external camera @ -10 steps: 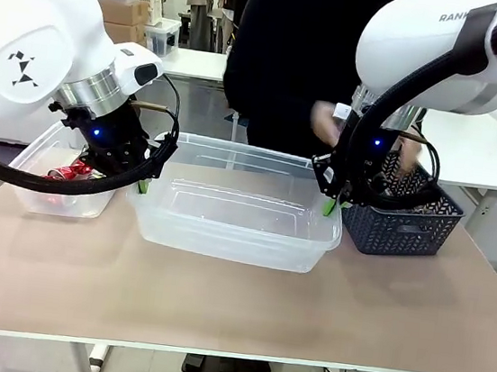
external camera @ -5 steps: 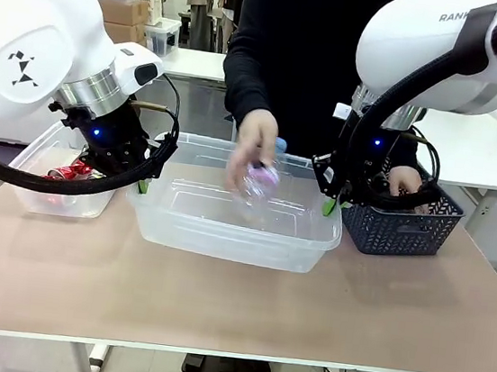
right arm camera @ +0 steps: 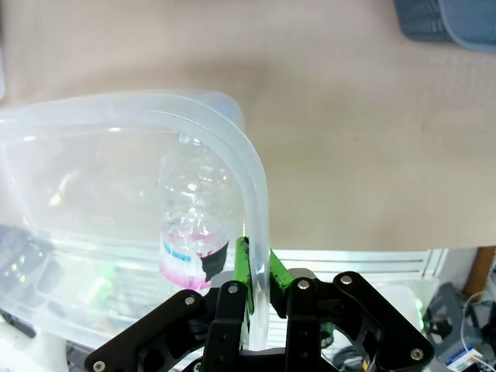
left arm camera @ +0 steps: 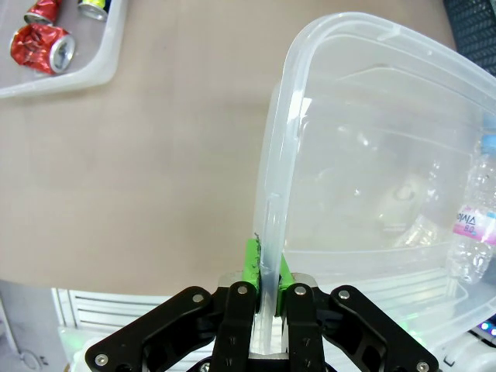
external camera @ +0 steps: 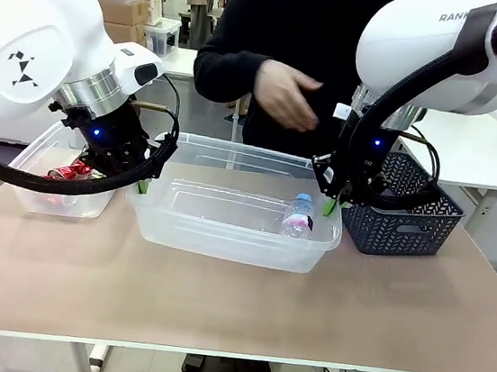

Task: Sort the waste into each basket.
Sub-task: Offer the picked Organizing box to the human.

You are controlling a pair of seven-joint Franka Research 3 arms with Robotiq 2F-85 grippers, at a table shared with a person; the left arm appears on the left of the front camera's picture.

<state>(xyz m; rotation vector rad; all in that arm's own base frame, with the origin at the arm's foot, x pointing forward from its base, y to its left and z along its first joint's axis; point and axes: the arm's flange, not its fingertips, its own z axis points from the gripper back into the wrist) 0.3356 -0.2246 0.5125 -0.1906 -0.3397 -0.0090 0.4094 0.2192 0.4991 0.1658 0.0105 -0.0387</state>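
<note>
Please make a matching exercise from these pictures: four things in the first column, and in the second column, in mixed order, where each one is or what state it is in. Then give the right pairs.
Things
1. plastic bottle
2. crushed red can
3. left gripper
4. dark blue basket

Places or states
A. in the small clear tub at the robot's left
B. on the table behind the right arm
C. lying in the large clear tub
D. shut on the large tub's rim

Pairs: 1-C, 2-A, 3-D, 4-B
</note>
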